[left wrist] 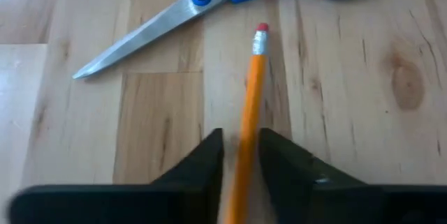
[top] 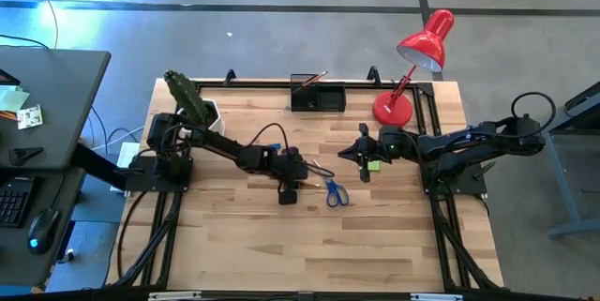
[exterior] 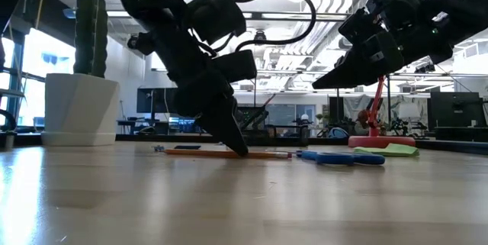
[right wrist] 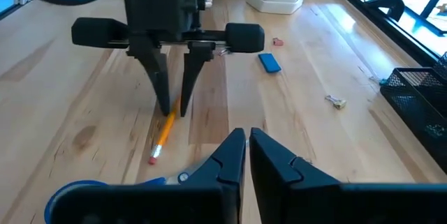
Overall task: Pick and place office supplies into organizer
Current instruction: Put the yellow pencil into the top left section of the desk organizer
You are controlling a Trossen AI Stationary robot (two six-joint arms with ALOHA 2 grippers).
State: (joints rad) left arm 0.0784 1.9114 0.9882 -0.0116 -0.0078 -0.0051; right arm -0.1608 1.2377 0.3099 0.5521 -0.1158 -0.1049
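Note:
An orange pencil (left wrist: pixel 253 77) with a pink eraser lies flat on the wooden table. My left gripper (left wrist: pixel 241 155) is down at the tabletop, closing on it. Just beyond the eraser lie the blue-handled scissors (left wrist: pixel 209 1). My right gripper (right wrist: pixel 248 147) hovers shut and holds nothing, above the table to the right of the scissors (top: pixel 335 191). A lime-green sticky pad (exterior: pixel 389 149) lies on the table below it. A small blue block (right wrist: pixel 269 62) lies farther left. The black organizer (top: pixel 317 95) stands at the far edge. My left gripper has the pencil's shaft (left wrist: pixel 246 130) between its two fingers, roughly at mid-length, with the eraser end sticking out ahead. The fingers (exterior: pixel 232 134) slant down from the table's left, one on each side of the shaft. The pencil lies on the table.
A red desk lamp (top: pixel 412 67) stands at the far right, beside the organizer. A cactus in a white pot (top: pixel 197 104) stands at the far left. A small binder clip (right wrist: pixel 336 100) lies loose on the wood. The near half of the table (top: pixel 309 254) is bare wood.

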